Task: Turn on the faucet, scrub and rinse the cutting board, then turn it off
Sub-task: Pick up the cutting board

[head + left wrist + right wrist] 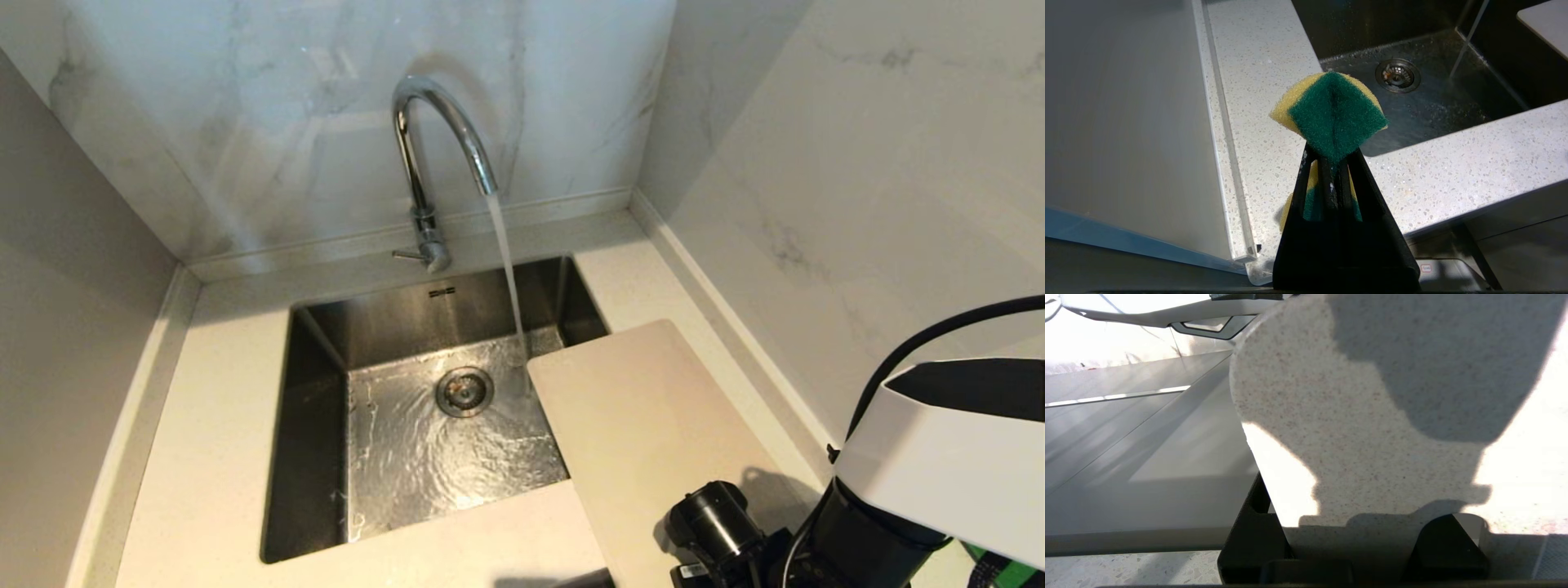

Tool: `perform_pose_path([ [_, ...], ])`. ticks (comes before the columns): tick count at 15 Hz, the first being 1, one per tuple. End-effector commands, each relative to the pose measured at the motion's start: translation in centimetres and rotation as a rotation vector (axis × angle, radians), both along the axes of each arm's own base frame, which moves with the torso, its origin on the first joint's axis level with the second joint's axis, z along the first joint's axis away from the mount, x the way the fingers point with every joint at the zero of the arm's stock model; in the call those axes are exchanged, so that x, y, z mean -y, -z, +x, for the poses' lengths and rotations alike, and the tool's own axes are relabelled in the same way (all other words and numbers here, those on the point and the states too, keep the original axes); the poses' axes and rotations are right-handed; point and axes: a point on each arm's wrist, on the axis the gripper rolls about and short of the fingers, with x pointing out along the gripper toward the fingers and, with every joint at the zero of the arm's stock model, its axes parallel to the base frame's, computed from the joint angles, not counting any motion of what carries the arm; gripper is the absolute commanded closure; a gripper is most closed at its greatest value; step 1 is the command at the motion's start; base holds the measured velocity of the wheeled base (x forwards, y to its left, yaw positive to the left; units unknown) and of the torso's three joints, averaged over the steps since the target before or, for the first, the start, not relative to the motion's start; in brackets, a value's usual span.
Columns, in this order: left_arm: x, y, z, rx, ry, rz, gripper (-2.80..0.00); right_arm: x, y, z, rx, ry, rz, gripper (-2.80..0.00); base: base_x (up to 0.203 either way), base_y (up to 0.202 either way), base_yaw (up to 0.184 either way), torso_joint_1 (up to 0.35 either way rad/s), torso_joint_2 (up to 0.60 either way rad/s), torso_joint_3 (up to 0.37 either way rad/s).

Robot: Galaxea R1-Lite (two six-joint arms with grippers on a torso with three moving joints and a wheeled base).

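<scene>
Surface: pale speckled stone desk (220, 457) set into a marble-walled corner, with a steel sink (314, 384) sunk in its middle.
Right gripper: right gripper (1359, 555) sits at the near right of the head view, its jaws closed partway onto the near end of the cutting board (653, 433), which fills its wrist view.
Left gripper: left gripper (1331, 179) is outside the head view; its own camera shows it pinched tight on a yellow-and-green sponge (1333, 112), hanging over the desk on the near left side of the sink.
Cutting board: lies flat on the desk right of the sink, its far left corner reaching out over the basin, just beside the falling water.
Faucet: faucet (429, 155) stands behind the sink, water running from the spout to the basin floor near the drain (464, 390).
Progress: tap is on, board gripped, sponge in hand; scrubbing, rinsing and shutting off look still to do.
Room: right wall runs close beside the board; open space lies leftward over the basin.
</scene>
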Motion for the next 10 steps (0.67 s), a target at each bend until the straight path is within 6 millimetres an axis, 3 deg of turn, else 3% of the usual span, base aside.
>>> perform_pose_path([
  [1,0.0,0.0,0.0,0.000,0.000,0.000,0.00,0.0,-0.6,0.0,0.025,-0.008,0.010,0.00,0.000,0.000,0.000,0.000,0.00,0.000],
  [5,0.0,0.0,0.0,0.000,0.000,0.000,0.00,0.1,-2.6,-0.2,0.109,-0.008,0.048,0.00,0.000,0.000,0.000,0.000,0.00,0.000],
  [10,0.0,0.0,0.0,0.001,0.000,0.000,0.00,0.9,-4.1,-1.9,0.141,0.012,0.071,0.00,0.000,0.000,0.000,0.000,0.00,0.000],
])
